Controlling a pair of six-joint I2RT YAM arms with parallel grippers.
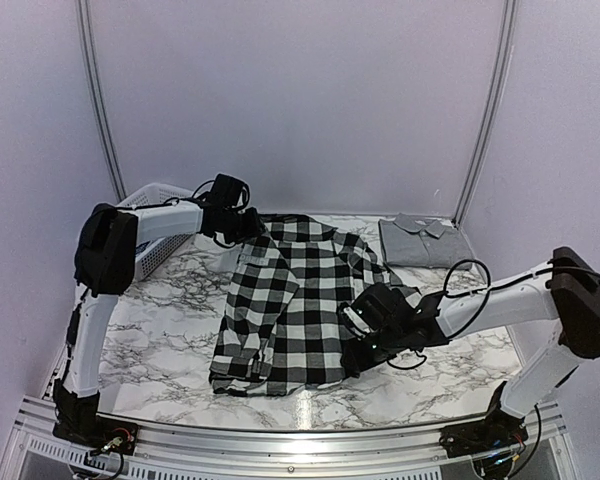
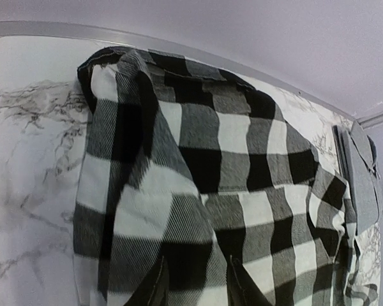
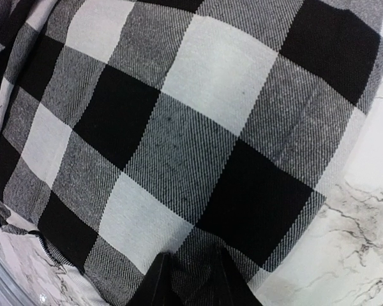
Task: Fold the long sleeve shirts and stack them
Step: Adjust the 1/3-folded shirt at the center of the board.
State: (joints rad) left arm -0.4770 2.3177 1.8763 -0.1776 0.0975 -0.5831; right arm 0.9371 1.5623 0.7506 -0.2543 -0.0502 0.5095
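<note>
Shirt [image 1: 290,300]: long axis runs from far edge to near edge. My right claw [image 1: 362,338] pinches its near-right side; my left claw [image 1: 246,228] pinches its far-left corner.

The long sleeve shirt [image 1: 290,300] lies on the tabletop [image 1: 160,340] between your pincers: left pincer [image 1: 248,228] at its far left corner, right pincer [image 1: 365,345] at its near right edge. The basket [image 1: 150,225] sits left of your left pincer, and the folded shirt [image 1: 420,240] lies behind your right.

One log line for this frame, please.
phase: folding | left tool: gripping checked shirt, far-left corner | right tool: gripping its near-right edge | grey shirt: folded, far right
</note>
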